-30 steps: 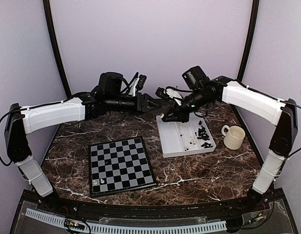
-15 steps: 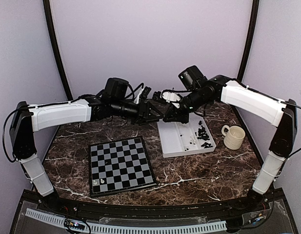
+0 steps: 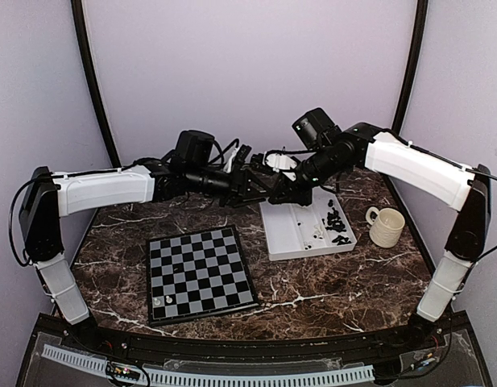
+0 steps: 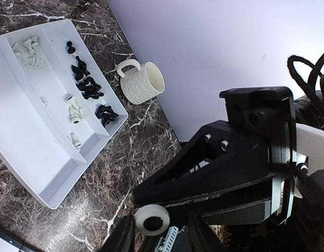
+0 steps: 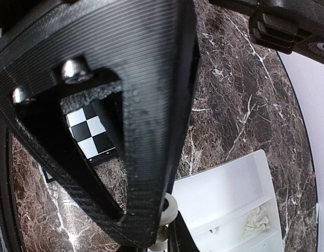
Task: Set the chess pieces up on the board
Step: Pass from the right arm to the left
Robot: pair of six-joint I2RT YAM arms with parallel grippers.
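Observation:
Both grippers meet in the air over the table's rear middle, just left of the white tray. My right gripper is shut on a small white chess piece, whose dark-centred round base faces the left wrist camera. My left gripper is open, one finger on each side of that piece, with a gap on the right side. The same piece shows low in the right wrist view, beside a large black finger. The board lies front left with two white pieces at its near left corner.
The tray's right compartment holds several black pieces and the middle one white pieces. A cream ribbed mug stands right of the tray. Dark marble table, purple walls behind and at both sides.
My left arm has swung right until its fingers reach the piece in the right gripper, and its jaws have narrowed. The right gripper has shifted slightly left, still shut.

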